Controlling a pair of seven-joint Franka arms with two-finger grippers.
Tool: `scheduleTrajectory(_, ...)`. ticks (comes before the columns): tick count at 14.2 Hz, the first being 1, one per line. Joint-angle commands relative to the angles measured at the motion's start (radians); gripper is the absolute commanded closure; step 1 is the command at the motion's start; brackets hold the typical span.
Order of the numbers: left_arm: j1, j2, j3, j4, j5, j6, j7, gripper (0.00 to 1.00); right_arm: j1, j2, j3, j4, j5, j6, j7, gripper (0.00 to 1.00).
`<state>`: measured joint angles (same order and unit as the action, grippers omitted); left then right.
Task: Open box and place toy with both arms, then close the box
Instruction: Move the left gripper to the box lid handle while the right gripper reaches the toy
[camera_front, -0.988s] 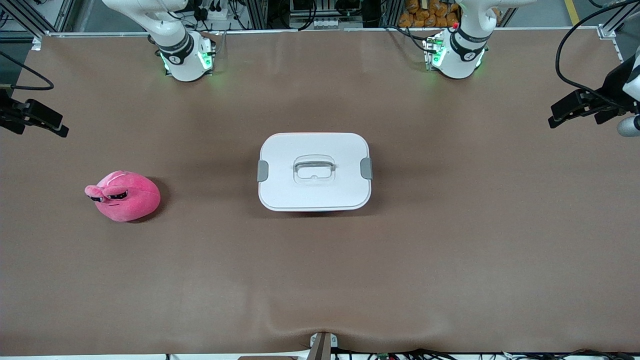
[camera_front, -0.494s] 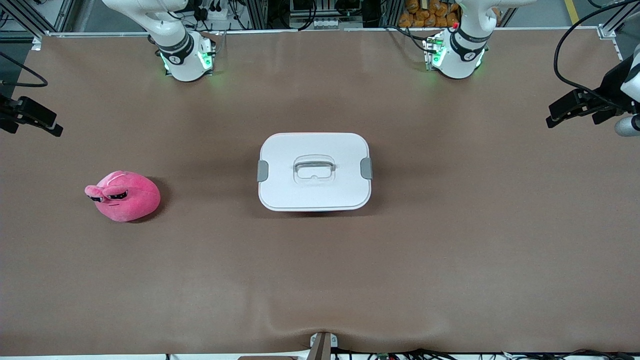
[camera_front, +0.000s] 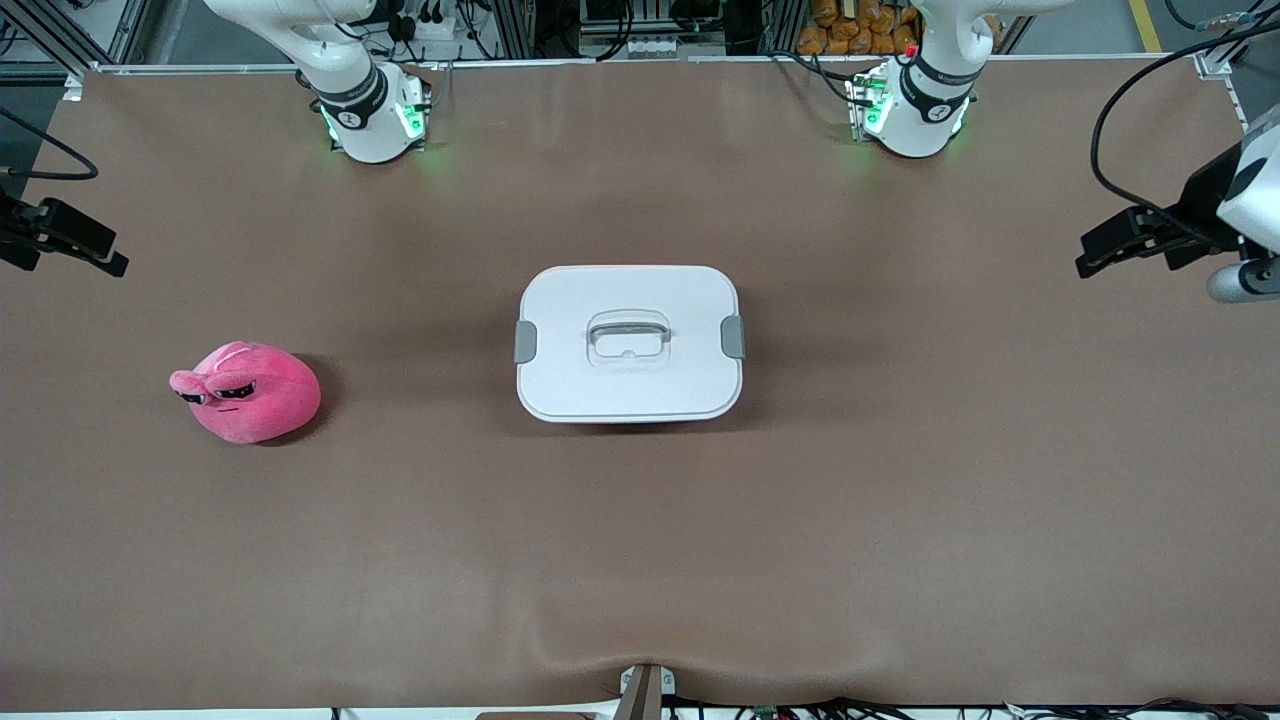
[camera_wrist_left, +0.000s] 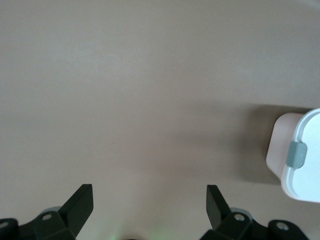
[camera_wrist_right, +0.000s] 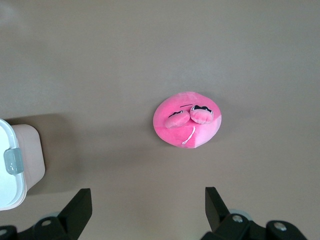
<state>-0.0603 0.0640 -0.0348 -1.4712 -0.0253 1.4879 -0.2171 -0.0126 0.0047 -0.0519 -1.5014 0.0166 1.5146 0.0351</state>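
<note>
my left end effector, fingers spread and empty, has edged inward over the brown table toward the lidded pale pink plastic box at centre, while my right end effector, also spread, hangs above the round pink plush toy, so opening hasn't begun.

One box, lid on: one lid, one handle in lid's middle, two grey clips, one at each short end. One pink toy with two eyes. One brown table. Two robot arms: two bases along table's edge, two grippers, left gripper and right gripper, each with two fingers spread apart.
</note>
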Motion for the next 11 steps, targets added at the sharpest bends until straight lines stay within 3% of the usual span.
scheduleTrajectory(1, -0.038, 0.026, -0.004, 0.011, -0.013, 0.006, -0.109, 0.0, -0.003, 0.012, 0.001, 0.03, -0.004, -0.011, 0.017, 0.0)
scheduleTrajectory(11, -0.105, 0.111, -0.005, 0.012, -0.125, 0.12, -0.468, 0.0, -0.007, 0.012, -0.003, 0.035, -0.012, -0.011, 0.017, 0.0)
